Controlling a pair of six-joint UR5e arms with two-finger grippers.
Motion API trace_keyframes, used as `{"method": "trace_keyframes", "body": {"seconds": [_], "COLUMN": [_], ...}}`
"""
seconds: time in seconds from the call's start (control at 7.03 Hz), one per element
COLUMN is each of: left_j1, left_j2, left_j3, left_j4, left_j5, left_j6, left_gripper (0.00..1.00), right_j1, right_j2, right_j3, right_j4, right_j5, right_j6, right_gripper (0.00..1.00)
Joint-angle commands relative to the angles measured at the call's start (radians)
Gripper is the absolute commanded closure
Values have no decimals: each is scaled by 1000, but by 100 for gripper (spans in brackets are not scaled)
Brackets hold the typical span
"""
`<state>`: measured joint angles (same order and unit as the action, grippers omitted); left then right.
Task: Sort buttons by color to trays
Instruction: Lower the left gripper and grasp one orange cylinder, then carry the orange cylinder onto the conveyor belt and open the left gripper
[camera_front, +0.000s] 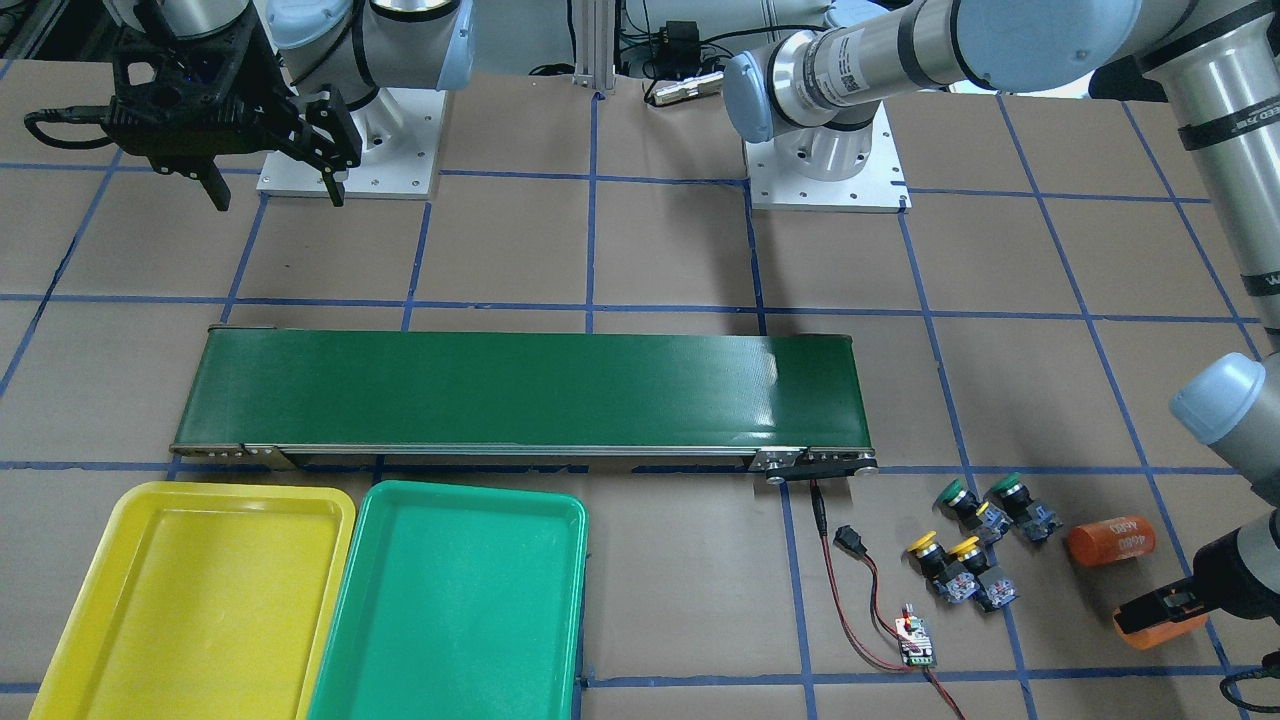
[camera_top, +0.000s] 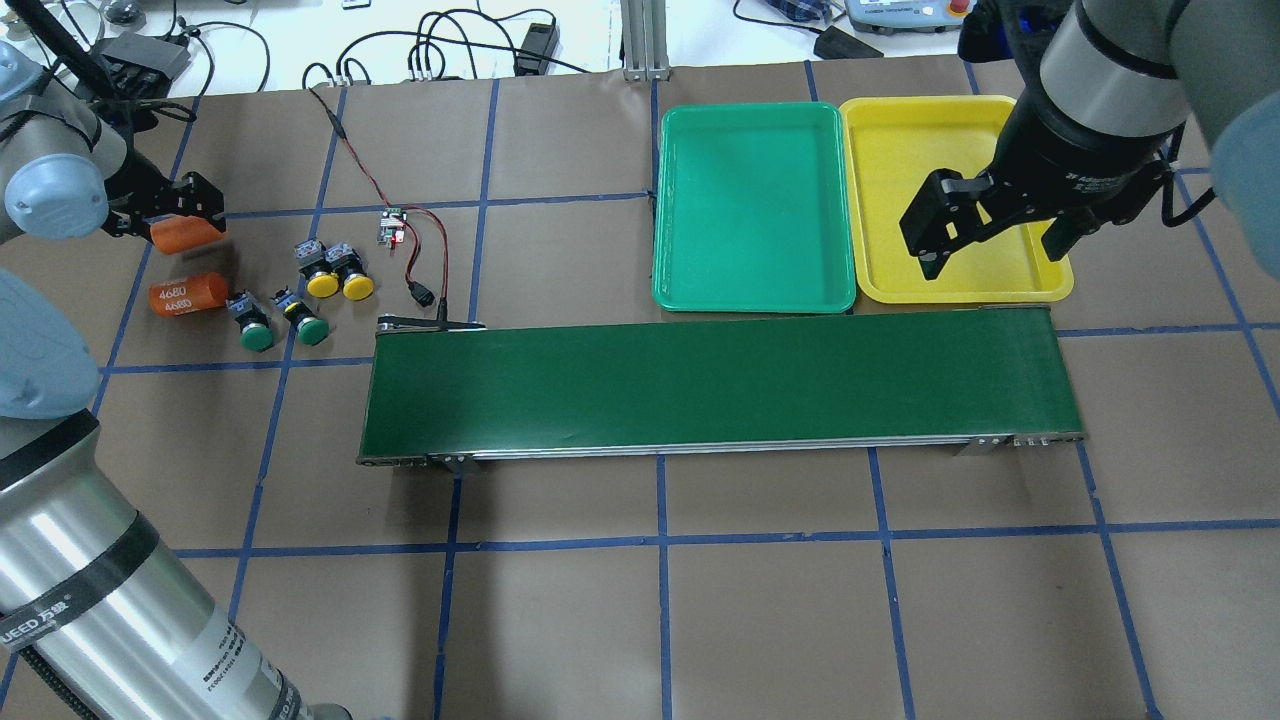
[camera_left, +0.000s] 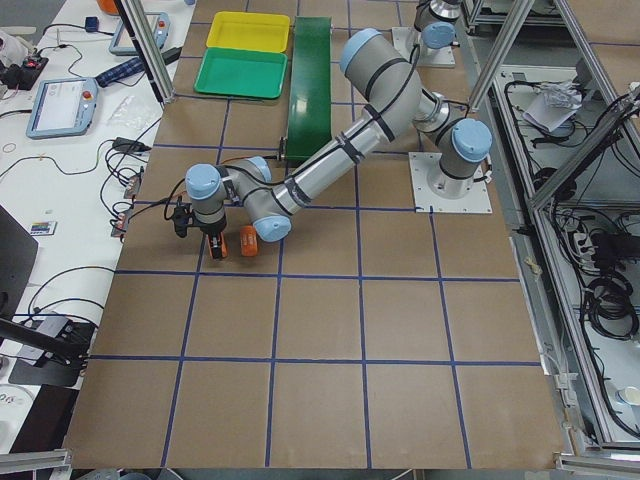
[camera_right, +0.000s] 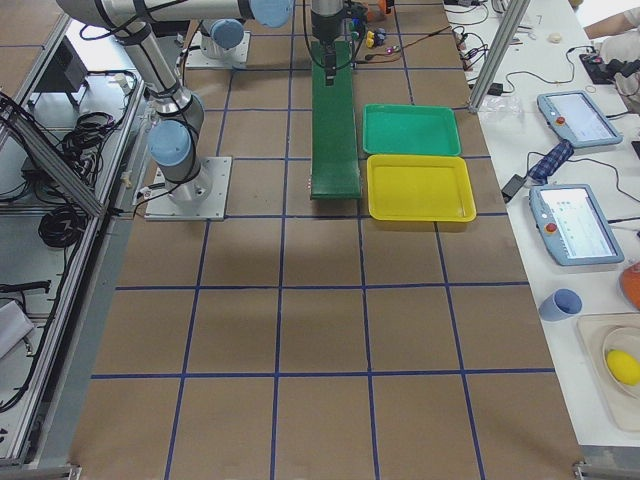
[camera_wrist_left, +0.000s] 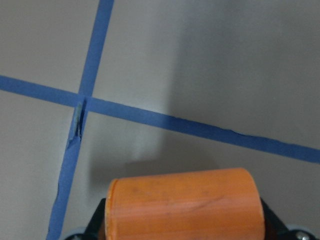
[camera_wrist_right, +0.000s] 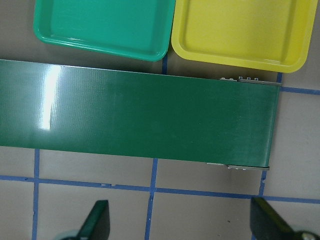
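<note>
The left gripper (camera_top: 190, 225) is clamping its jaws on an orange cylinder (camera_wrist_left: 185, 205) near the desk's left end. The right gripper (camera_front: 275, 180) is hanging over the right end, jaws spread wide and holding nothing. Toward the left end the buttons are lying on their sides: two green buttons (camera_top: 257, 337) and two yellow buttons (camera_top: 322, 284), long axes running across the desk, caps pointing toward the robot's edge. The green tray (camera_top: 755, 300) and yellow tray (camera_top: 960, 292) are sitting side by side at the far edge.

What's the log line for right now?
left claw: shut on orange cylinder | right claw: open, empty | buttons: four on table, unsorted | green tray: empty | yellow tray: empty
</note>
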<state>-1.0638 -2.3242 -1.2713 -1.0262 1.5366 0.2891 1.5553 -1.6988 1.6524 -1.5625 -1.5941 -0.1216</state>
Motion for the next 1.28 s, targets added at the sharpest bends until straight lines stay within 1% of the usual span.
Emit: {"method": "trace_keyframes", "body": {"seconds": [0.0,0.14,0.28,0.43,0.57,0.71,1.14], "left_j1": [-81,-163,-242,-281,-297,-298,-356], "left_j2": [121,167,221,285,354,403,448], "left_j3": [35,23,-5,-58,-159,-257,-365], "left_j4": [-179,-220,-312,-387,-411,-393,-387], "left_j5": [-35,-36,-36,-41,-71,-82,-79], "left_j6": [4,-1,-7,-7,-14,-27,-59], "left_gripper": [100,100,100,100,100,100,100], "right_j1": [0,0,0,0,0,0,2], "right_j2": [-1,1,1,-4,-5,-5,-6], "right_j3": [1,0,0,0,1,1,1], "right_j4": [2,4,4,7,7,7,7], "right_j5": [2,-3,0,-3,-1,-1,-1], "right_j6": [0,0,0,-1,-1,0,0], "right_gripper": [0,0,0,0,0,0,0]}}
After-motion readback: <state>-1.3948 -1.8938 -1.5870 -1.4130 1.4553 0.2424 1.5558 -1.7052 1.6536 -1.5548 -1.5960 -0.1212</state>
